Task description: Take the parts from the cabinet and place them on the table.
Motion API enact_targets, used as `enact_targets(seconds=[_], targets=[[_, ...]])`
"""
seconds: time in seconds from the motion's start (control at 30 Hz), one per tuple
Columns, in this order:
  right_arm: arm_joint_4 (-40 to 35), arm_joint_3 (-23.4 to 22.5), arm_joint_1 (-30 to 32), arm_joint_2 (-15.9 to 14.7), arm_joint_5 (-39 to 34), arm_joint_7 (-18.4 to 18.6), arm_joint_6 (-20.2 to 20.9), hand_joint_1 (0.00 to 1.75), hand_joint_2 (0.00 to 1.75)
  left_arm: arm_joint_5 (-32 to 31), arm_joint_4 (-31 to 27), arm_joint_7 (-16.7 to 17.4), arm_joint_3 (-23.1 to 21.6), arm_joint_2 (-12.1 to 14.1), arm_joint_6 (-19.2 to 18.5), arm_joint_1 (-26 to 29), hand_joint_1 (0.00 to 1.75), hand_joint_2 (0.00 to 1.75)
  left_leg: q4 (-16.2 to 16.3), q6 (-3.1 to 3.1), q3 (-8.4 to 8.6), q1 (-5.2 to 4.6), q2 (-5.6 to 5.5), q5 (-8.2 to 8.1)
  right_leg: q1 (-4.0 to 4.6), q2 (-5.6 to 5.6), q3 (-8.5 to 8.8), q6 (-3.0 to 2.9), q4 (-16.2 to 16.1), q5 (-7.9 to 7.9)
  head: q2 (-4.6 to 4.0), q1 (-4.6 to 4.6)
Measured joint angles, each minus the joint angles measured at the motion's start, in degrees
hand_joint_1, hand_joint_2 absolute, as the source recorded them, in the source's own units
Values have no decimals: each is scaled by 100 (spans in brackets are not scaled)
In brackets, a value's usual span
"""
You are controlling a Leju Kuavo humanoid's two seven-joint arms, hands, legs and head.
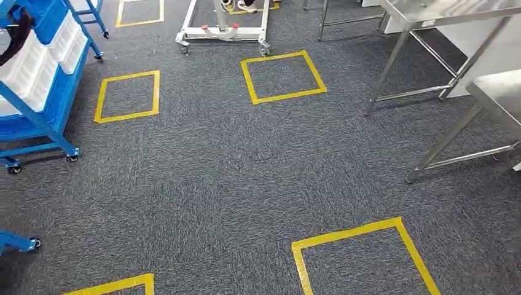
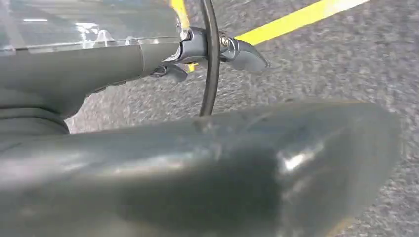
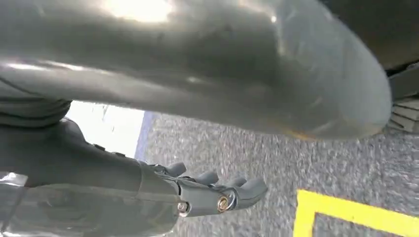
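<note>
The blue cabinet [image 1: 46, 120] stands on castors at the far left of the head view, with white bins [image 1: 32, 69] on its sloped shelves; what lies in them is too small to tell. Two steel tables [image 1: 499, 92] stand at the right. My left hand [image 2: 163, 153] hangs over grey carpet, its thick thumb apart from the dark fingers [image 2: 242, 52], and holds nothing. My right hand [image 3: 188, 84] hangs the same way, fingers [image 3: 232, 192] stretched out and apart from the thumb, with nothing in it.
Yellow tape squares [image 1: 282, 77] mark the grey carpet. A white wheeled frame [image 1: 222, 32] stands at the back, with a person's shoes [image 1: 247, 6] behind it. Another blue castor foot [image 1: 18, 241] juts in at the lower left. A black cable [image 2: 210, 64] crosses the left wrist view.
</note>
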Motion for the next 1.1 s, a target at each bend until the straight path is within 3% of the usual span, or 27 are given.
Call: enact_targets(seconds=[0.03, 0.07, 0.1, 0.23, 0.27, 0.3, 0.33, 0.37, 0.4, 0.43, 0.47, 0.5, 0.53, 0.57, 0.6, 0.63, 0.67, 0.73, 0.77, 0.8, 0.83, 0.9, 0.93, 0.97, 1.03, 1.07, 1.1], targets=[[0, 0, -2, 2, 0, -2, 2, 0, 0, -7, 0, -2, 11, 6, 0, 0, 0, 0, -481, -3, 268, 10, 60, 213, -4, -57, 12, 23, 10, -18, 0, 2], [0, -2, -8, 11, 0, -2, 6, 0, 0, -24, 0, -13, 17, 9, 0, -9, 0, 0, -1036, -3, 595, 17, 226, 426, -8, -126, 40, 58, 29, -45, 0, 0], [0, -4, -6, 13, 0, -2, 7, 0, 0, -26, 0, -15, 22, 9, 0, -26, 0, 0, -1200, 36, 679, -27, 324, 336, 23, -189, 45, 105, 44, -76, 0, 2], [0, -28, -77, 28, 0, -13, 4, 0, 0, -35, 0, -33, 66, 20, 0, 15, 0, 0, -1256, 223, 629, -65, 99, 395, 8, -314, 114, 239, 17, -76, 0, 2], [0, -33, -66, 39, 0, -18, 4, 0, 0, -37, 0, -31, 68, 22, 0, 18, 0, 0, -1290, 274, 689, -29, 55, 423, -37, -137, 109, 286, 50, -143, 0, 0], [0, -48, -64, 37, -2, -20, -4, 0, 0, -39, 0, -33, 68, 22, 0, 17, 0, 0, -1293, 294, 684, -33, 12, 429, -32, 167, 31, 292, 248, -302, 0, 0], [0, -55, -49, 39, -2, -28, -2, 0, 0, -39, 0, -33, 70, 22, 0, 12, 0, 0, -1292, 317, 673, -37, -34, 437, -29, 317, -177, 287, 658, -545, 0, 4], [0, -57, -43, 39, -2, -31, -2, 0, 0, -42, 0, -33, 70, 22, 0, 1, 0, 0, -1292, 330, 658, -55, -91, 439, -21, 368, -445, 280, 1178, -782, 0, 2], [2, -66, -36, 37, -2, -31, 2, 0, 0, -42, 0, -33, 70, 22, 0, -7, 0, 0, -1290, 344, 649, -81, -162, 440, -14, 375, -697, 263, 1640, -926, 0, 2], [2, -79, -34, 37, 0, -31, 7, 0, 0, -42, 0, -31, 72, 24, 0, -4, 0, 0, -1289, 351, 651, -109, -241, 440, 3, 380, -845, 228, 1868, -912, 0, 2], [2, -87, -31, 37, 0, -31, 7, 0, 0, -42, 0, -31, 72, 24, 0, -3, 0, 0, -1289, 358, 666, -133, -318, 438, 39, 391, -844, 175, 1794, -756, 0, 2], [2, -92, -29, 37, 0, -28, 7, 0, 0, -42, 0, -31, 72, 24, 0, -2, 0, 0, -1288, 370, 686, -155, -406, 430, 77, 420, -737, 106, 1493, -499, 0, 2], [2, -92, -27, 37, 0, -20, 7, 0, 0, -42, 0, -31, 72, 22, 0, -3, 0, 0, -1287, 378, 719, -163, -497, 423, 142, 499, -523, 16, 962, -137, 0, 2], [0, -94, -22, 37, 0, -15, 7, 0, 0, -42, 0, -31, 72, 15, 0, -7, 0, 0, -1288, 387, 748, -162, -565, 415, 216, 683, -316, -73, 444, 180, 0, 2], [0, -100, -1, 14, 0, -11, 4, 0, 0, -44, 4, -31, 72, -24, -2, -2, 0, 0, -1299, 386, 708, -128, -618, 407, 240, 1023, -206, -189, 192, 210, 0, 0], [2, -103, 6, -7, 0, -11, 4, 0, 0, -46, 11, -27, 72, -37, -2, -40, 0, 0, -1287, 367, 711, -130, -700, 411, 216, 1035, -212, -205, 107, 250, 0, 2], [0, -103, -7, -7, 0, -15, 4, 0, 0, -50, 13, -15, 72, -46, 0, -46, 0, 0, -1290, 333, 673, -96, -759, 430, 255, 952, -207, -202, 95, 230, 0, 0], [0, -103, -33, -7, 0, -13, 6, 0, 0, -59, 13, -13, 74, -44, 0, -22, 0, 0, -1359, 276, 655, -83, -914, 467, 244, 807, -149, -228, -16, 232, 0, 0], [0, -103, -47, 9, 4, -13, 7, 0, 0, -72, 13, -11, 74, -28, 0, -16, 0, 0, -1348, 298, 672, -122, -803, 442, 163, 671, -34, -204, -226, 280, 0, -2], [0, -103, -21, 11, 11, -15, 4, 0, 0, -74, 13, -13, 74, -31, 2, 7, 0, 0, -1217, 254, 630, -145, -391, 332, 163, 607, 62, -186, -339, 299, 0, 0], [2, -103, -4, 13, 11, -15, 7, 0, 0, -79, 15, -13, 74, -31, 0, -1, 0, 0, -889, 204, 462, -128, -197, 133, 163, 516, 99, -187, -366, 299, 0, 0], [2, -103, 15, 15, 13, -11, 9, 0, 0, -81, 13, -18, 74, -26, 0, -36, 0, 0, 15, 111, -47, -63, -90, -244, 158, 313, 106, -164, -340, 249, 0, 0], [2, -105, 14, 15, 13, -9, 9, 0, 0, -81, 13, -22, 74, -22, 0, -38, 0, 0, 315, 62, -224, -26, -76, -286, 142, 221, 106, -146, -319, 220, 0, 0], [4, -105, 11, 15, 13, -4, 9, 0, 0, -85, 13, -28, 74, -17, 2, -31, 0, 0, 325, 10, -250, 9, -56, -197, 119, 131, 112, -110, -290, 183, 0, 0], [4, -109, 7, 17, 13, 2, 9, 0, 0, -94, 13, -33, 74, -7, 0, -1, 0, 0, -406, -99, 95, 77, 31, 283, 39, -13, 121, -25, -191, 88, 0, 0], [2, -109, 7, 17, 11, 4, 9, 0, 0, -94, 15, -33, 74, -4, 0, 1, 0, 0, -921, -160, 363, 111, 176, 518, 8, -82, 127, 31, -111, 25, 0, 0], [0, -116, 5, 9, 9, 6, 9, 0, 0, -96, 17, -31, 74, -24, 0, -15, 0, 0, -1130, -175, 456, 101, 411, 491, 26, -135, 106, 108, -11, -49, 0, -2]])
